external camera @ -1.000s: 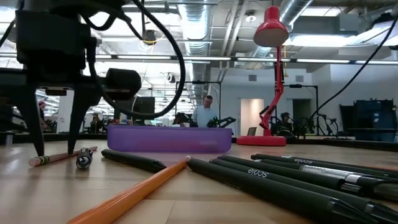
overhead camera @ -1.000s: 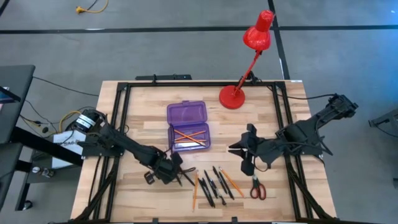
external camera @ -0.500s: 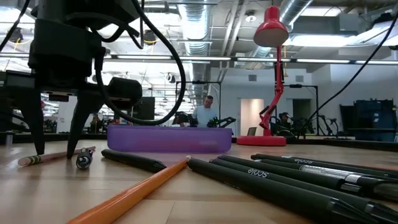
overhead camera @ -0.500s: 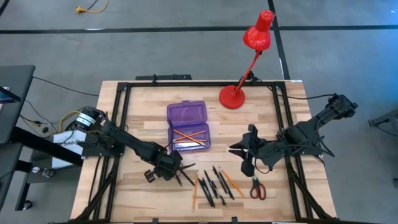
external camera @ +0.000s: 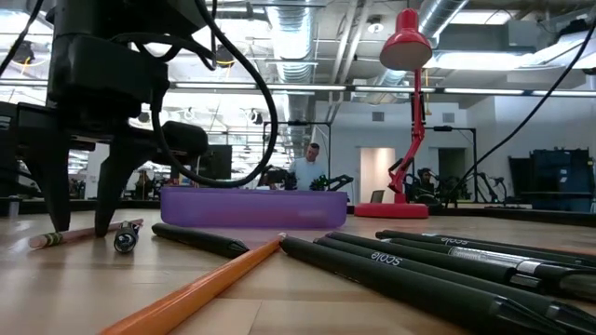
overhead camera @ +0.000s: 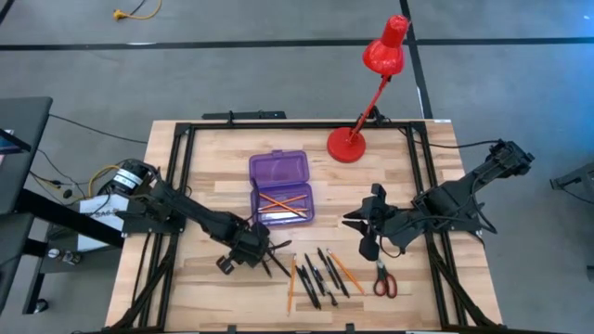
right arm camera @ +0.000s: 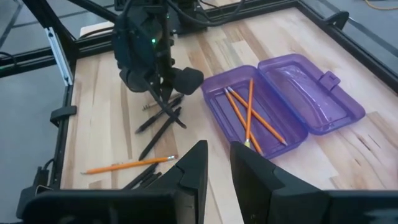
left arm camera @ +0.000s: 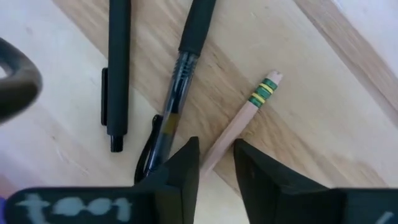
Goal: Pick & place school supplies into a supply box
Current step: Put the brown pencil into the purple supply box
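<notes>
The purple supply box (overhead camera: 282,204) lies open at mid-table with orange pencils (right arm camera: 245,112) in its tray. More school supplies lie near the front edge: black pens (overhead camera: 320,274), orange pencils (overhead camera: 290,283) and red-handled scissors (overhead camera: 383,278). My left gripper (left arm camera: 216,171) points down left of them. Its open fingers stand on either side of a pencil (left arm camera: 242,121) that lies flat on the table, its eraser end free. My right gripper (right arm camera: 217,165) hovers above the table right of the box, narrowly open and with nothing in it. My left gripper comes at the pencil's shaft (left arm camera: 214,152) from above, one finger on each side and across its length. The pencil lies flat on the table (external camera: 84,233). I cannot tell whether the fingers touch it.
Two black pens (left arm camera: 118,62) lie close beside the pencil under my left gripper. A red desk lamp (overhead camera: 346,146) stands at the far edge, right of the box's lid (overhead camera: 278,169). A black frame (overhead camera: 176,186) runs around the tabletop. A person (external camera: 305,172) stands in the room behind.
My left gripper has rolled about the line it points along, staying above the pencil, and its fingers have drawn a little closer together. The right arm has kept still.
</notes>
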### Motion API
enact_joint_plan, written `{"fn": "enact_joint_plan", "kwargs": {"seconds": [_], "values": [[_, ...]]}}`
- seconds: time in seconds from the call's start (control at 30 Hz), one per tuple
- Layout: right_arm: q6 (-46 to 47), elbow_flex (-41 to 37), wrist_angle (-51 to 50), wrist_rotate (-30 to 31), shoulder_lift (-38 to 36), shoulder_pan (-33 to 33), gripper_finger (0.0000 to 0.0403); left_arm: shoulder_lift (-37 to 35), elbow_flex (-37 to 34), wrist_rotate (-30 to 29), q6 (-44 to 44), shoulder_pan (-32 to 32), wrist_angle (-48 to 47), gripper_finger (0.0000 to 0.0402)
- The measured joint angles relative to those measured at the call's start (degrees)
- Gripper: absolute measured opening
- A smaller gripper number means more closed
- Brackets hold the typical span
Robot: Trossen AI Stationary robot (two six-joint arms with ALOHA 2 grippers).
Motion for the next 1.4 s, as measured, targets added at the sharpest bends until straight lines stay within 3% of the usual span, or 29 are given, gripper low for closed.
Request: {"fn": "enact_joint_plan", "kwargs": {"seconds": [0.3,0.7,0.9,1.2,1.4], "values": [[-0.5,0.0,-0.6,0.0,0.0,0.0,0.0062,0.0,-0.1,0.1,-8.3,-1.5,-0.5,0.0025],[-2.1,0.0,-1.0,-0.1,0.0,0.0,0.0062,0.1,-0.2,-1.2,-24.0,-2.5,0.5,0.0029],[-2.1,0.0,-2.0,-0.1,0.0,0.0,0.0062,0.1,-0.3,-3.5,-34.3,-3.9,1.1,0.0007],[-4.1,0.0,-2.1,-0.3,0.0,-1.8,0.0062,-1.2,-0.4,2.2,-37.2,-1.8,2.6,0.0002],[-4.7,0.0,-2.0,-2.3,0.0,-3.3,0.0062,-3.6,-0.5,13.7,-35.1,1.5,4.1,0.0001]]}}
